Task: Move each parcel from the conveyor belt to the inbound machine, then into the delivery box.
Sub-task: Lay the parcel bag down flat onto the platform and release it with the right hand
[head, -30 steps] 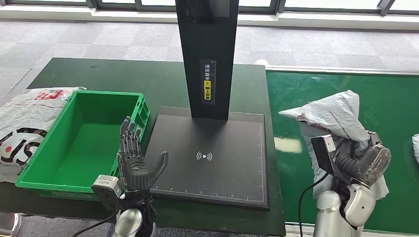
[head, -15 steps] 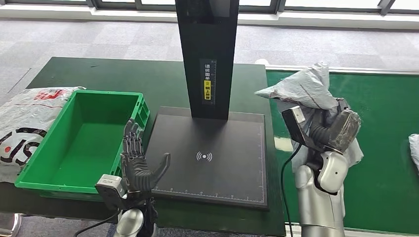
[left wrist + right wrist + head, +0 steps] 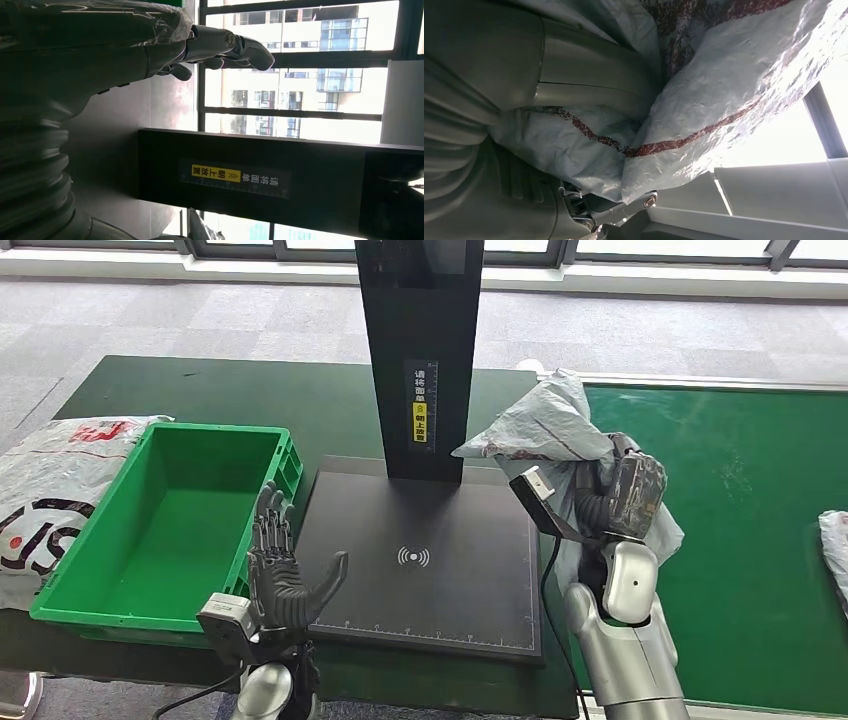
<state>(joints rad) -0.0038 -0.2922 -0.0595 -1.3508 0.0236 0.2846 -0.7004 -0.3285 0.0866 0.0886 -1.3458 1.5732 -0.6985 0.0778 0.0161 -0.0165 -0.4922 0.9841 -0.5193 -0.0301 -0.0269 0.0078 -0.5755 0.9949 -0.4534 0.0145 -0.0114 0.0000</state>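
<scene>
At far left we see a printed plastic bag (image 3: 50, 490) on the bench (image 3: 200, 390), then the green crate (image 3: 165, 525). Our left hand (image 3: 285, 575) hovers by its corner, fingers (image 3: 272, 530) spread wide, holding nothing. Right of the black scanner platform (image 3: 425, 555), our right hand (image 3: 620, 495) grips the grey parcel (image 3: 545, 425), lifted at the conveyor belt's (image 3: 740, 500) edge.

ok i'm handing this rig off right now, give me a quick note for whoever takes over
Right hand grips a grey parcel, lifted at the seam between the conveyor belt and the inbound machine.
Left hand is open and holds nothing, raised between the green delivery box and the machine's plate.
Done: parcel picked off the belt.
Left: set it on the plate, then move it into the delivery box, which holds nothing yet. Another parcel lies at the belt's right edge.
</scene>
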